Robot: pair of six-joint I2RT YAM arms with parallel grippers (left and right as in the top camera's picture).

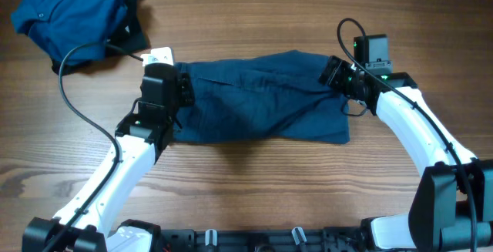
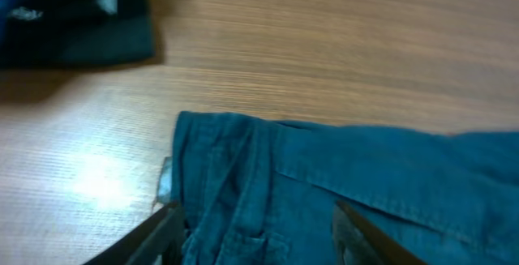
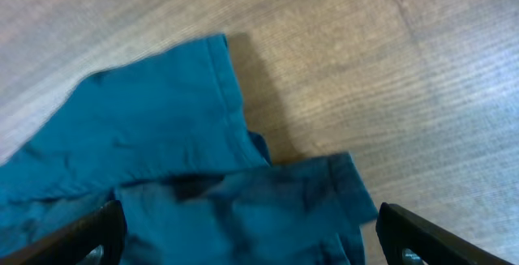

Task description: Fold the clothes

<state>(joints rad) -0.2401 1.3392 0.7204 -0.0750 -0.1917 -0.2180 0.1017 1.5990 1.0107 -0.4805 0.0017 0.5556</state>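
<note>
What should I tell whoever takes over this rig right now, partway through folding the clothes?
Left gripper: open over the left end of the navy garment, not gripping it.
Right gripper: wide open over its right end, not gripping.
The navy garment lies flat in the middle of the table as a long band, seemingly folded once.
Blue shirt: folded, on a dark folded piece at the far left corner.
Left to do: probably fold the navy piece across, then put it on the folded pile.
</note>
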